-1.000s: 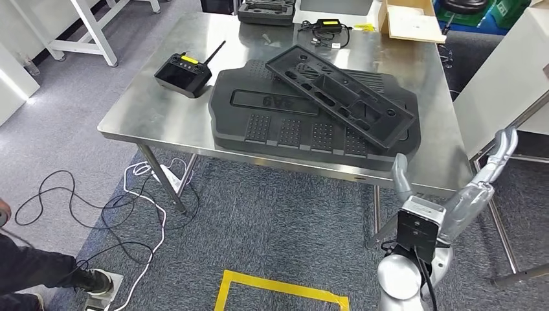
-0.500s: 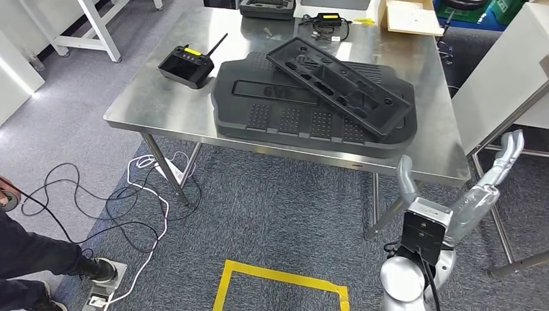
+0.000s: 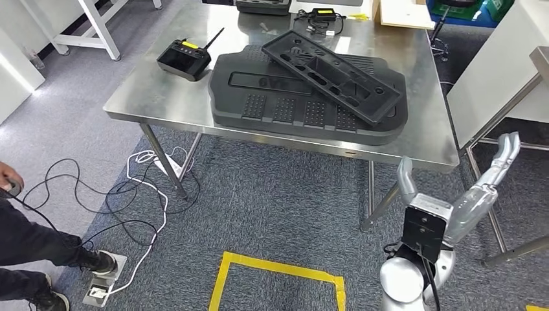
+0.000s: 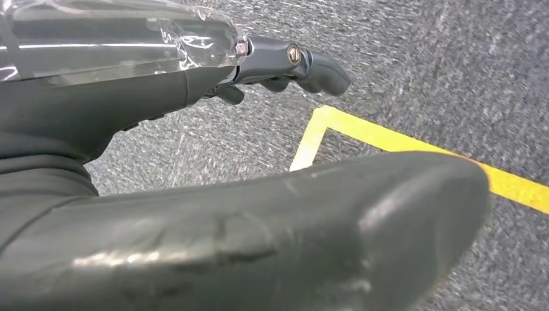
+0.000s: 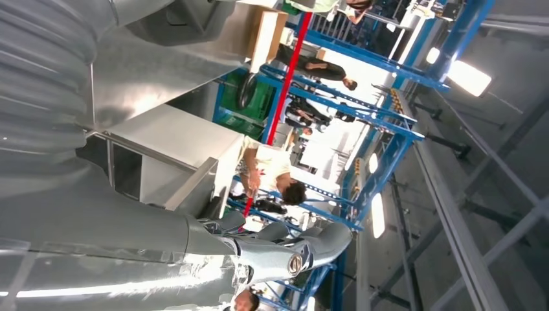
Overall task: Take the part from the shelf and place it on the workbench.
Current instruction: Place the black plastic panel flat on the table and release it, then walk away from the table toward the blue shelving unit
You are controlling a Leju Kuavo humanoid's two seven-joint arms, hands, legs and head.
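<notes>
A long black moulded part (image 3: 330, 74) lies slantwise on top of a large black ribbed panel (image 3: 285, 107) on the steel workbench (image 3: 168, 97). My right hand (image 3: 453, 201) hangs below the bench's near right corner, thumb and fingers spread, holding nothing. In the right wrist view the right hand (image 5: 129, 246) reaches out empty, with its fingers (image 5: 304, 249) extended. The left hand (image 4: 194, 194) hangs over grey carpet with its fingers (image 4: 291, 61) stretched out and nothing in it.
A black remote controller (image 3: 184, 59) sits on the bench's left part. A cardboard box (image 3: 404, 13) and a charger lie at the back. Cables (image 3: 129, 194) sprawl on the carpet, a person's leg (image 3: 32, 246) is at the left, yellow tape (image 3: 272, 275) below, white furniture (image 3: 498, 71) at the right.
The whole picture has shifted, so the camera moved: the bench now sits higher in the frame and more floor shows. My right hand keeps the same spread pose.
</notes>
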